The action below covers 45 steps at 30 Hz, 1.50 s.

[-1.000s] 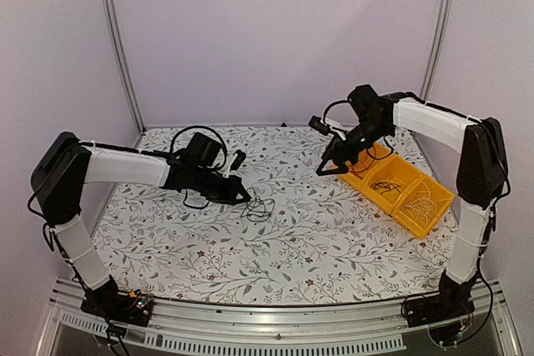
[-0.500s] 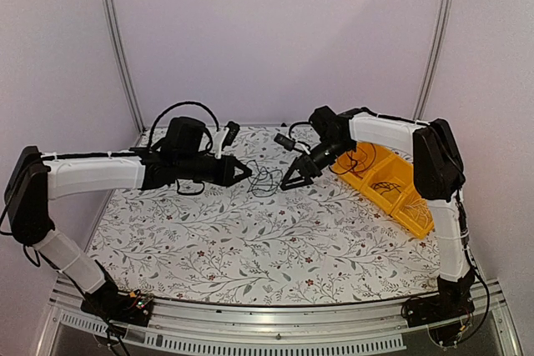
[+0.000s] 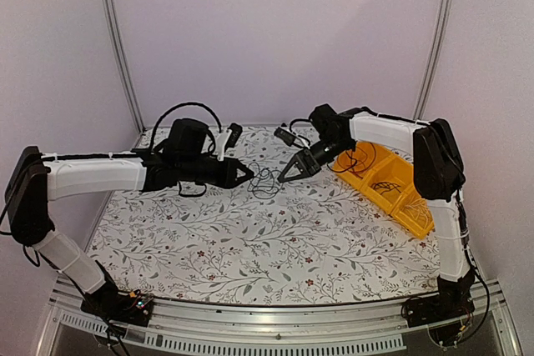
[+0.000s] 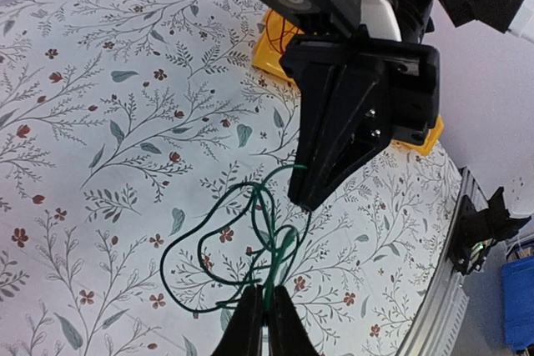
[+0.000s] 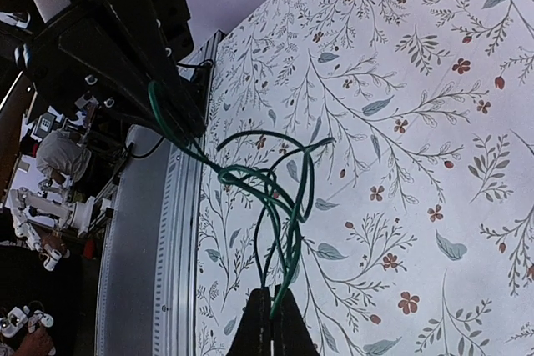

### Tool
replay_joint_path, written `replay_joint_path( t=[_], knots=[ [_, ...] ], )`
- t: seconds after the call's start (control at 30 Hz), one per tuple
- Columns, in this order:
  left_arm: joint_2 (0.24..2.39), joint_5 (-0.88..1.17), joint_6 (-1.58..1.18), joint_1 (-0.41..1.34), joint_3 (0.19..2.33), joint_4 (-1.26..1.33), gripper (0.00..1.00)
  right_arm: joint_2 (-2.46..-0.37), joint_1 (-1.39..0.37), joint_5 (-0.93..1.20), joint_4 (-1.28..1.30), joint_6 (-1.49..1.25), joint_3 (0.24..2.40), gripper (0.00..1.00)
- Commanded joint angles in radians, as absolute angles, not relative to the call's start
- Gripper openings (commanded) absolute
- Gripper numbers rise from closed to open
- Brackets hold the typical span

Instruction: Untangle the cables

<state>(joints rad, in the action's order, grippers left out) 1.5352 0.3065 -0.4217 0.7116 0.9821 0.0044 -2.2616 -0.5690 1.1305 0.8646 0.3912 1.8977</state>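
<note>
Left gripper [image 3: 244, 174], clamped shut on one side of the green cables [image 3: 265, 179], points toward the right gripper [image 3: 285, 178], likewise pinched shut on them; they loop loosely between the two tips over the flowered table [image 3: 250, 248], so pulling apart runs left to right.

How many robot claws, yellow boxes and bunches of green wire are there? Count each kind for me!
Robot grippers: 2 (left gripper, right gripper, both pinching the wire)
Green cable tangle: 1 (how many strands are in it cannot be told)
Yellow bin: 1
Total: 4
</note>
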Motion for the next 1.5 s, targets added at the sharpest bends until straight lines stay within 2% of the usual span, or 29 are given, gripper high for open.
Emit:
replay_joint_path(
  t=[0.0,0.17,0.27,0.4,0.63,0.8,1.0,1.23,1.47],
  knots=[
    [1.553,0.194,-0.410,0.723,0.999,-0.065,0.00,-2.215,-0.568,1.077,0.888,0.396,1.910,0.00],
    [1.665,-0.168,-0.466,0.709,1.057,-0.236,0.01,-2.068,-0.566,1.071,1.015,0.550,1.917,0.00],
    [1.722,-0.244,-0.513,0.684,1.057,-0.194,0.03,-1.992,-0.568,1.041,1.097,0.620,1.917,0.00],
    [1.810,-0.275,-0.570,0.650,1.076,-0.099,0.00,-1.975,-0.567,0.987,1.280,0.727,1.996,0.00],
    [1.922,-0.297,-0.542,0.598,1.083,-0.079,0.00,-1.888,-0.561,0.930,1.369,0.785,2.086,0.00],
    [1.911,-0.282,-0.526,0.533,0.986,-0.062,0.00,-1.794,-0.543,0.831,1.356,0.760,2.175,0.00],
    [1.854,-0.205,-0.515,0.469,0.887,0.030,0.20,-1.702,-0.520,0.747,1.340,0.728,2.164,0.00],
    [1.870,-0.152,-0.510,0.460,0.918,0.028,0.19,-1.699,-0.516,0.731,1.322,0.707,2.143,0.00],
    [1.841,-0.009,-0.510,0.462,0.925,0.098,0.20,-1.720,-0.499,0.711,1.313,0.699,2.134,0.00]
  ],
)
